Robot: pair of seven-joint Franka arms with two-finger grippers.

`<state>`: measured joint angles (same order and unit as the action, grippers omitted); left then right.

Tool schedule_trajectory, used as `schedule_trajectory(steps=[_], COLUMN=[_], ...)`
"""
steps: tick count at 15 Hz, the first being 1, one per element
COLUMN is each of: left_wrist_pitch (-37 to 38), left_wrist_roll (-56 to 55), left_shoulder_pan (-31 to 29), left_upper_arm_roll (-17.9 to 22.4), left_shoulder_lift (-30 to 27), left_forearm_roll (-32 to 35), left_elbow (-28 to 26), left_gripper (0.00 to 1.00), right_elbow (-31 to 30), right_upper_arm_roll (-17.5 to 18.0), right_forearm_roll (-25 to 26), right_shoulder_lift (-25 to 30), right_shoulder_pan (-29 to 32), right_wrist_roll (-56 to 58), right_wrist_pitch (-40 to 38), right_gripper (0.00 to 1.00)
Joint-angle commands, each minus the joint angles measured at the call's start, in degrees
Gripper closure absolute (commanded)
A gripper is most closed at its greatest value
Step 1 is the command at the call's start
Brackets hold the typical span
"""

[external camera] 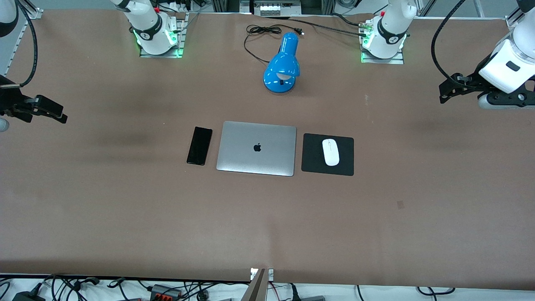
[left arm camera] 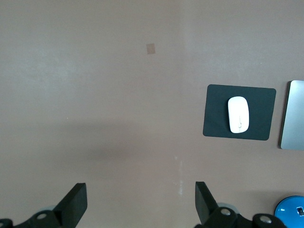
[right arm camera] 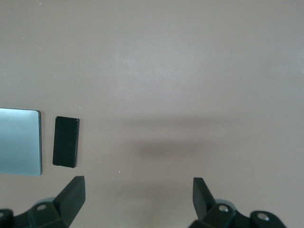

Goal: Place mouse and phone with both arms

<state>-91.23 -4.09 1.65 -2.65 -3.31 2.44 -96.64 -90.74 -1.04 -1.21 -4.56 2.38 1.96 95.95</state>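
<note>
Left end effector (external camera: 446, 93) hangs released, fingers spread wide, over bare tabletop (external camera: 125, 209) at the left arm's end; right end effector (external camera: 56, 113) hangs spread and empty too, over the right arm's end. Both wait well apart from the goods. Centre stage, a closed laptop (external camera: 256, 148): phone (external camera: 199, 146) flat just beside it at nine o'clock, pad (external camera: 327, 154) at three o'clock with mouse (external camera: 330, 152) on it. Lamp (external camera: 282, 65) stands at twelve.
</note>
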Motion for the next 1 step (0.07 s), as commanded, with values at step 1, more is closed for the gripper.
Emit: schedule_trajectory(steps=[1], left_wrist_pitch=[1.3], left_wrist_roll=[0.7], left_shoulder_pan=[-0.4], left_upper_arm_roll=[-0.4], left_shoulder_lift=[0.9], left_forearm_roll=[1.0], left_elbow=[1.8], left_gripper=[0.0], right_elbow=[-1.2], right_upper_arm_roll=[1.0], right_forearm_roll=[0.2], right_shoulder_lift=[1.8], right_shoulder_pan=[0.9], right_wrist_roll=[-0.4], right_wrist_pitch=[-0.4], right_gripper=[0.0])
